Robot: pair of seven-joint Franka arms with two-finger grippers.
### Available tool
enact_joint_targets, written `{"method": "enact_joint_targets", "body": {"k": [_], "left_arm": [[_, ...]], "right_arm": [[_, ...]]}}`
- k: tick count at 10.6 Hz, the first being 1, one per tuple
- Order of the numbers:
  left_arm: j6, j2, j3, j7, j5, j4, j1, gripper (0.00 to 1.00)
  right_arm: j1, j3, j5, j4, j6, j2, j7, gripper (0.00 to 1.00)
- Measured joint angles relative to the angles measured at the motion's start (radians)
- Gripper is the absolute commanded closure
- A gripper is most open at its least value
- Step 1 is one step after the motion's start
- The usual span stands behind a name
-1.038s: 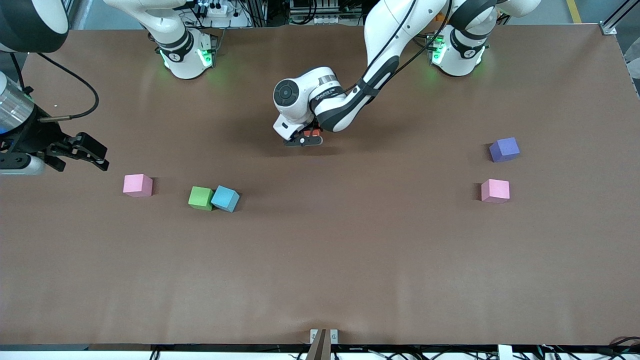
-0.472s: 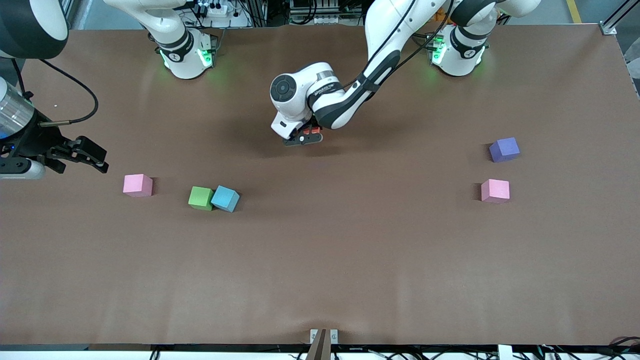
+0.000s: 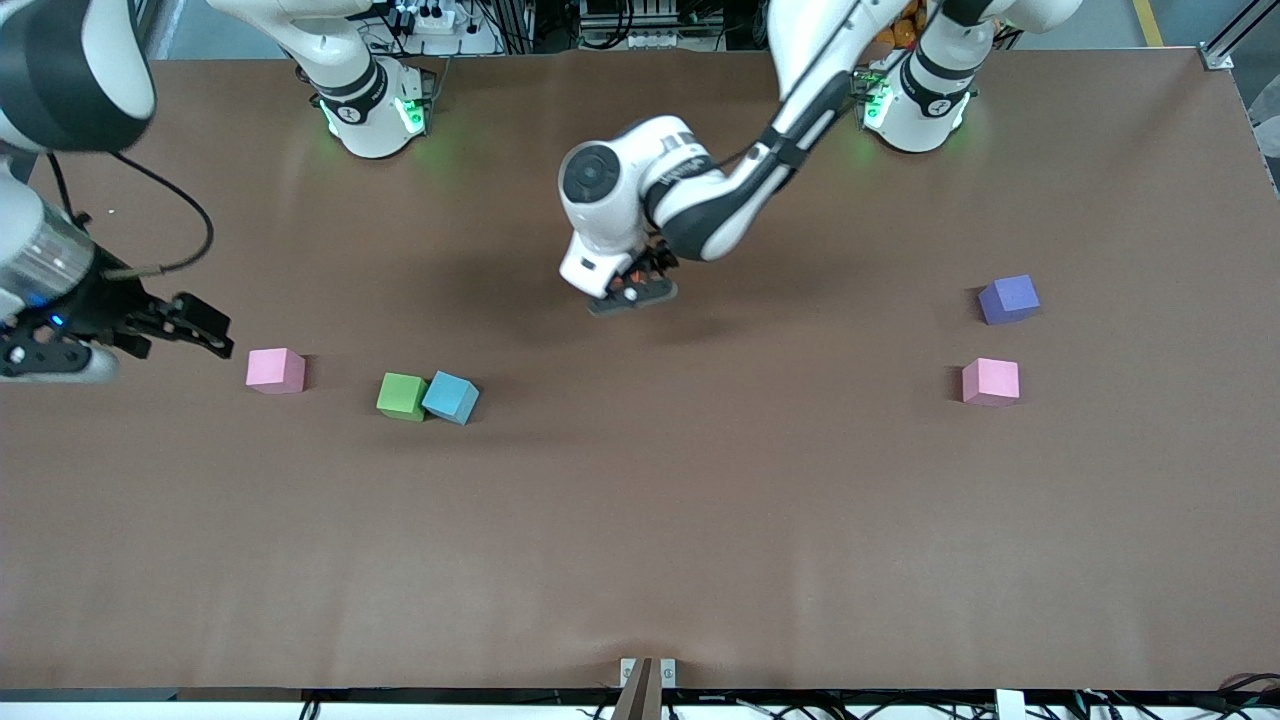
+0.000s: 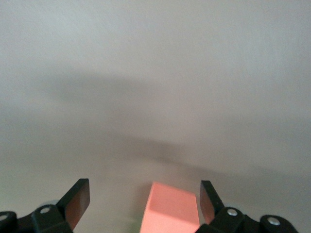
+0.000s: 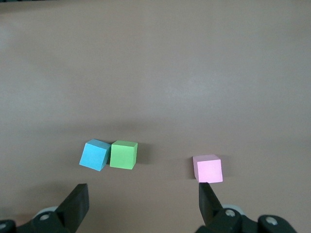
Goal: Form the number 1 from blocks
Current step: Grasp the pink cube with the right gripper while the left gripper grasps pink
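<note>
Nearest the front camera on the brown worktop (image 3: 640,540) lie a green block (image 3: 402,396) and a blue block (image 3: 451,398), touching side by side toward the right arm's end. A little farther from the camera, and closer still to that end, sits a pink block (image 3: 275,370), apart from the pair. At the left arm's end a second pink block (image 3: 991,382) rests alone, with a purple block (image 3: 1009,299) near it, farther from the camera.

The right hand (image 3: 205,335) hangs in the air over the worktop's edge at its own end, just beside the first pink block. Its fingers (image 5: 77,206) are spread wide and hold nothing; in the right wrist view the green block (image 5: 123,154), the blue block (image 5: 94,154) and the pink block (image 5: 209,168) all lie on the worktop below it.

The left hand (image 3: 633,293) is over the middle of the worktop, reached in from its base. Its fingers (image 4: 77,201) stand wide apart, and an orange-red block (image 4: 170,213) shows between them, on the worktop below and clear of both. That block is not gripped.
</note>
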Motion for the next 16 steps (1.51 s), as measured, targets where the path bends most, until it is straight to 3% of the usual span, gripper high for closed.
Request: {"method": "enact_joint_targets", "body": {"k": [5,8,14,16], "left_arm": [[-0.018,-0.032,0.003,0.007,0.02,-0.012,0.241,0.0],[-0.019,-0.031,0.006,0.041,0.074,-0.072,0.365,0.0],[-0.003,-0.054,0.002,0.312,0.123,-0.2,0.612,0.0],[0.059,-0.103,0.002,0.433,0.131,-0.278,0.691,0.0]], "right_arm": [[-0.001,0.0,0.026,-0.002,0.013,0.111,0.075,0.0],[-0.003,-0.001,0.034,-0.034,0.038,0.142,0.079,0.0],[-0.014,-0.003,0.029,-0.276,0.313,0.113,-0.004,0.0],[-0.046,-0.006,0.028,-0.342,0.379,0.102,-0.15,0.0]]}}
